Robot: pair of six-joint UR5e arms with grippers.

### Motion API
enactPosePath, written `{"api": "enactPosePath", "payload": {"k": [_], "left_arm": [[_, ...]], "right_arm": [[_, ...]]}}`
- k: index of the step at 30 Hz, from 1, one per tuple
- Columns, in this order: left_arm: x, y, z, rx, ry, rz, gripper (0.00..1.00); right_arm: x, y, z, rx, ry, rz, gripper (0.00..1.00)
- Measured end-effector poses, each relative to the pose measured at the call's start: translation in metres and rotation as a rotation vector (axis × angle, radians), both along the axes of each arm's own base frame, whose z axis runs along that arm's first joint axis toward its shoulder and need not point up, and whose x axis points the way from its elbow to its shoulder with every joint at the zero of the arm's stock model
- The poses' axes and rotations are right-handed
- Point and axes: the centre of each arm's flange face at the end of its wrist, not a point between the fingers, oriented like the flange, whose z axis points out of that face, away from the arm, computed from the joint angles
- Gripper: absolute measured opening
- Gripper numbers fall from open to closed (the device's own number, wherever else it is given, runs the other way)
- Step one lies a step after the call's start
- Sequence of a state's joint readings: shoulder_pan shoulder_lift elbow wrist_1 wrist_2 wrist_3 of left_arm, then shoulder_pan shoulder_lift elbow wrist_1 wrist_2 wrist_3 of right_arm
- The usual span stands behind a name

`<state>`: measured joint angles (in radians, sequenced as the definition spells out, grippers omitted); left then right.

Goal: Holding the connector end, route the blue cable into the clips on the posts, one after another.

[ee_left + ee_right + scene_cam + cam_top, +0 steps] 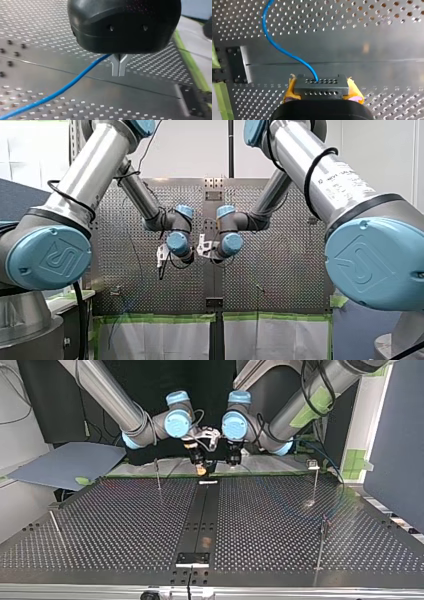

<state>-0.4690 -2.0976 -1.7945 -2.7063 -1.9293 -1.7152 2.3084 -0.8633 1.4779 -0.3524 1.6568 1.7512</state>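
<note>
In the right wrist view my right gripper is shut on a grey connector block, which sits between its yellow pads. The blue cable leaves the block's face and curves away over the perforated table. In the left wrist view my left gripper has its metal fingers shut together. The blue cable comes out from under the black body beside the fingers' base; whether it is pinched does not show. In the top view both grippers hang close together over the table's far middle, my right gripper left of my left gripper.
Thin clip posts stand on the table in the top view: one at the far left, one at the far right, one at the near right. A black strip runs down the table's middle. Green tape edges the table.
</note>
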Motion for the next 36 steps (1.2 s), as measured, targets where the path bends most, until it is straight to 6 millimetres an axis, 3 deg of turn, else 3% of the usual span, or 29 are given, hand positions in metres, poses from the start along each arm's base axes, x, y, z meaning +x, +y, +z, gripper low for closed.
{"api": "enactPosePath", "payload": {"k": [9,22,36], "left_arm": [[-0.008,-0.013,-0.047,0.014,0.037,-0.019,0.0],[-0.026,-0.032,-0.06,0.015,0.049,-0.051,0.0],[-0.054,-0.06,-0.122,-0.007,0.07,-0.101,0.0]], "right_arm": [[-0.022,0.012,-0.029,0.02,0.036,-0.011,0.0],[-0.058,0.031,-0.069,0.037,0.073,-0.046,0.0],[-0.096,0.053,-0.103,0.057,0.082,-0.076,0.0]]}}
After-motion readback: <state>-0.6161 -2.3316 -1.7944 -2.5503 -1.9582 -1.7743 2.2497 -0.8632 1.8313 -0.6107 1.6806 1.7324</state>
